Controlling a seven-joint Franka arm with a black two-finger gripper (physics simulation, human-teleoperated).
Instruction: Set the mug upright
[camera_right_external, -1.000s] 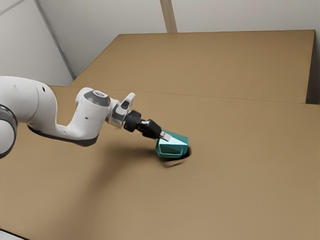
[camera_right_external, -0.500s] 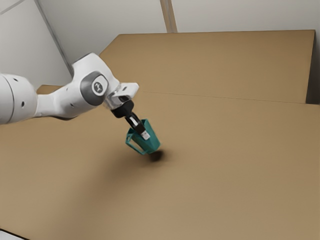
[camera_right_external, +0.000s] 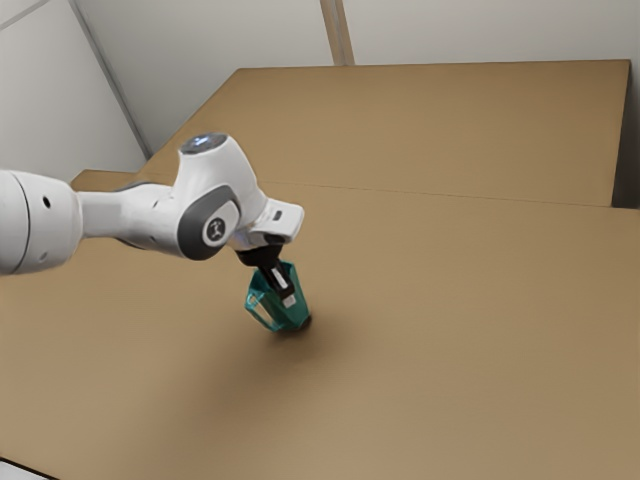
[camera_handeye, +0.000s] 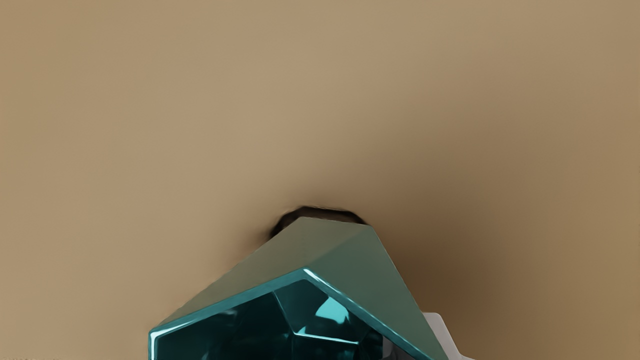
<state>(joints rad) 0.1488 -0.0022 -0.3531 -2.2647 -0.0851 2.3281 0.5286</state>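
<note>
Mug (camera_right_external: 291, 318) is in the gripper (camera_right_external: 288, 298), mouth up but body leaning, base low over the table (camera_right_external: 450, 350). Can't confirm base contact.

Grip: fingers closed on the mug's side wall. One pale fingertip (camera_handeye: 436, 327) sits outside the wall; a grey bit inside the mouth looks like the other. My read: a wall pinch lets the wrist set the mug's tilt while the base stays free to meet the table. Handle (camera_right_external: 253, 310) sticks out toward the exterior view's left, off the pinched spot, so it shouldn't foul the fingers. Lean says not upright yet. Remaining job, I'd judge: level the base, seat it, then release. Letting go at this tilt risks a rock or a tip.

Looks, near to far: bright teal rim (camera_handeye: 227, 303), angular, with sharp corners. Inside is dark, glossy, faceted, with one strong cyan highlight. Outer wall (camera_handeye: 345, 260) is flat-faced, duller grey-green, narrowing toward the base. Past that, a dark shadow (camera_handeye: 327, 212) hugs the base end, then plain tan tabletop. Farther back, a pale wall (camera_right_external: 480, 30).
</note>
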